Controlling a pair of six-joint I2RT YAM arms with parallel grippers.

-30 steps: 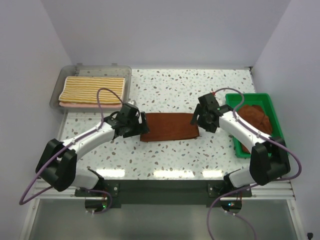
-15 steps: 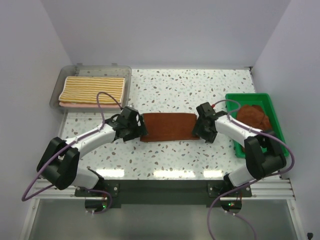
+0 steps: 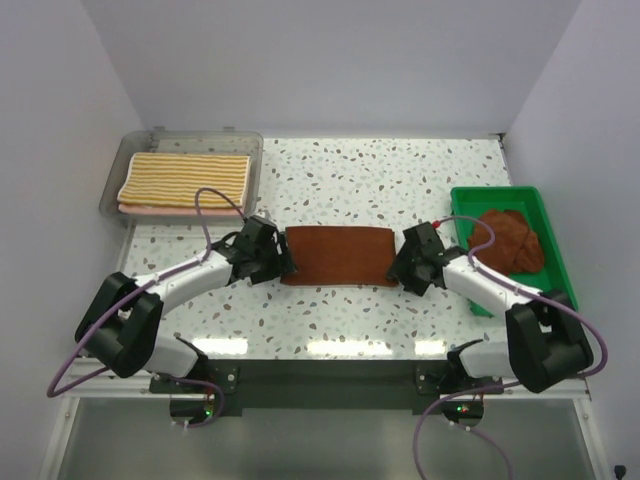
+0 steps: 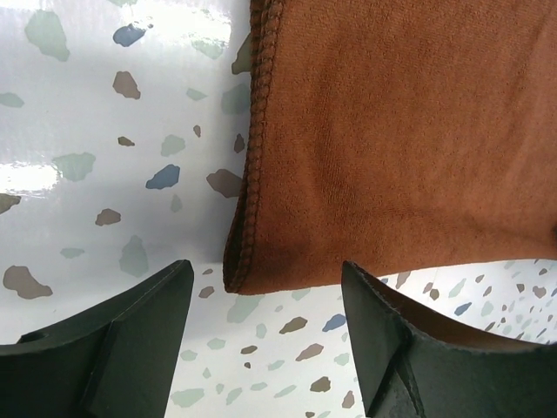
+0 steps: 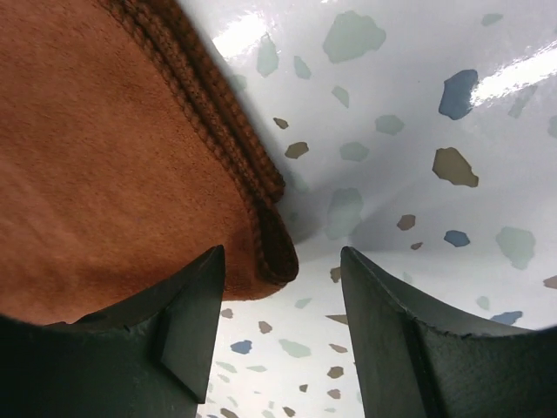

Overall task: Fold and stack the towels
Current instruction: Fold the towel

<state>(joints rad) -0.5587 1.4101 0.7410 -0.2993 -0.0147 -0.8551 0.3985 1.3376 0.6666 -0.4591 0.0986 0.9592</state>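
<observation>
Speckled table [image 3: 340, 170]: rust-brown towel [image 3: 338, 256] lies flat mid-table. Left gripper [image 4: 267, 268] sits part open astride the towel's near-left corner, right gripper [image 5: 280, 257] part open astride the near-right corner; neither is holding anything. Risk: jaws catch only 1 layer at the hem, or 1 side slips, and the fold skews.

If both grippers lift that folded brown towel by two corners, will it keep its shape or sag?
Probably sags: the brown towel is soft cloth lying flat, and the crumpled towel in the green tray has slumped into a heap. Its doubled hem suggests layers that may part if only one is pinched.
</observation>
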